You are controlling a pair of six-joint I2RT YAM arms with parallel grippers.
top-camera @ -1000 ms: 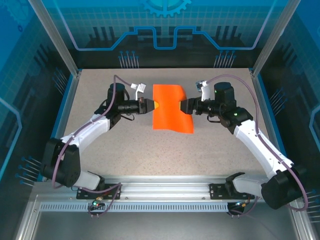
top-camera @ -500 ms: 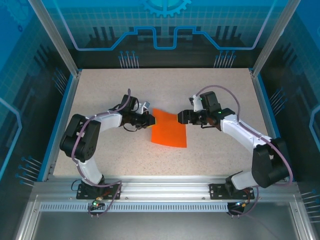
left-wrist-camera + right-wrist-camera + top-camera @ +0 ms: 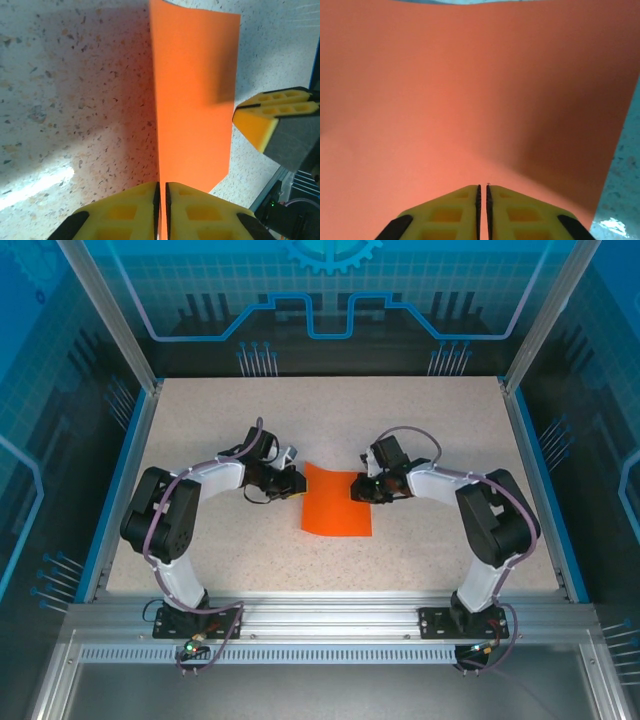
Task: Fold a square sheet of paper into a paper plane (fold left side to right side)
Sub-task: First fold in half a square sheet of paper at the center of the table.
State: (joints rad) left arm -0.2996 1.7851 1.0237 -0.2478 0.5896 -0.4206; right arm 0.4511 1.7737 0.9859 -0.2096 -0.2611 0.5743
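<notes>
Bases of both arms sit at the near edge of the speckled worktop (image 3: 420, 550), and the arms bend inward toward its middle. Between them lies the square sheet of paper (image 3: 337, 505), bright orange and well apart from the worktop's rims. The left fingers (image 3: 297, 483) meet the sheet's left edge toward its far corner. Seen from the left wrist, these yellow fingers (image 3: 125, 212) are clamped on the sheet, its edge running straight into the slit between them. The right fingers (image 3: 357, 489) are over the sheet, in from the right edge, opposite. From the right wrist they are pressed together with orange paper spreading beyond them; whether paper sits in that slit cannot be told.
</notes>
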